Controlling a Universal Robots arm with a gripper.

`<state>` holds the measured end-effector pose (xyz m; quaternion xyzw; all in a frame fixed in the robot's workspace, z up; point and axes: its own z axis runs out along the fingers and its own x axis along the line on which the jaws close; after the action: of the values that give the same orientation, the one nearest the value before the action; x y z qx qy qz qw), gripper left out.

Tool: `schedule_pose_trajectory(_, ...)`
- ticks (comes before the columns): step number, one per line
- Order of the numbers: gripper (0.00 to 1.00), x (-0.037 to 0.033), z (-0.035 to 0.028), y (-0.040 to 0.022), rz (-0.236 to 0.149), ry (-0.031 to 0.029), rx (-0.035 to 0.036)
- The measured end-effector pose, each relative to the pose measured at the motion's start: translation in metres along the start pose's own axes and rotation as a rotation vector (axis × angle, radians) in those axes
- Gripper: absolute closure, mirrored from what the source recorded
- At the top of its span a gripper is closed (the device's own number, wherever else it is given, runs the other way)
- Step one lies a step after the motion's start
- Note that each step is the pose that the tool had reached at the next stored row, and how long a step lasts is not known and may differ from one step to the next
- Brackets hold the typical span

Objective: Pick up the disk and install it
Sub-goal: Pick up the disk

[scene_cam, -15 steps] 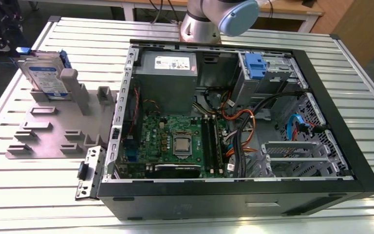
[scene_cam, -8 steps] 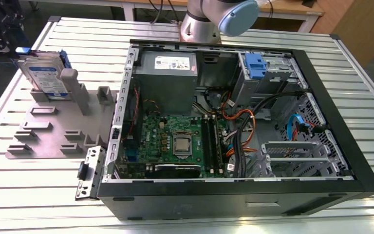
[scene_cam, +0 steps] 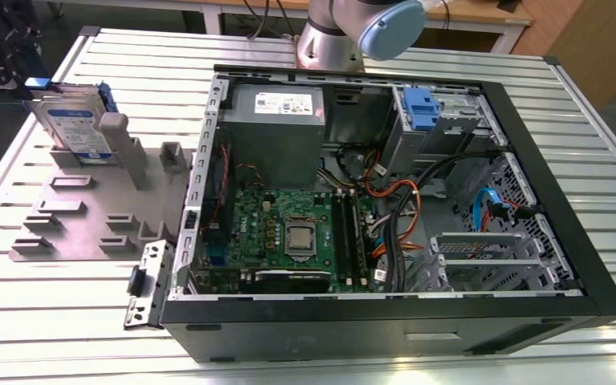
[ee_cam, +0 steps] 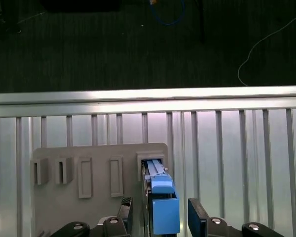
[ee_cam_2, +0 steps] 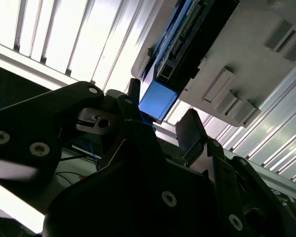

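Note:
The disk [scene_cam: 76, 127] stands on edge in a slot of the grey holder plate [scene_cam: 83, 216] at the exterior view's left, beside the computer case. It is silver-grey with a blue-and-white label and a blue bracket. In both wrist views my gripper [ee_cam: 163, 221] [ee_cam_2: 160, 118] is open and hangs over the disk's blue bracket end [ee_cam: 164, 210] [ee_cam_2: 158, 101]. One dark finger [ee_cam: 197, 217] stands on each side of that end, with a small gap to it. The disk's lower part is hidden in the holder.
The open computer case [scene_cam: 565, 265] holds a motherboard [scene_cam: 286, 233], a grey power-supply box [scene_cam: 276, 120], cables and a blue-clipped drive bay [scene_cam: 420, 108]. The arm's joint [scene_cam: 388, 28] rises behind the case. The slatted metal table [scene_cam: 62, 321] ends just beyond the holder.

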<state>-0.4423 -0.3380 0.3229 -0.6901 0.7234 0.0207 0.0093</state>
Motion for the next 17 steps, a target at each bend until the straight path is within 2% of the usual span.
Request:
schedule_pose_trajectory(3,0.44,-0.0027,0.004,0.0012,0.0,0.0005,0.0001)
schedule_pose_trajectory(9,0.44,-0.0022,0.0149,0.004,-0.012,0.0028,-0.0001)
schedule_pose_trajectory(12,0.44,-0.002,0.019,0.0044,-0.018,0.0036,0.0036)
schedule_pose_trajectory(17,0.44,-0.0018,0.0256,0.0043,-0.024,0.0036,0.0058)
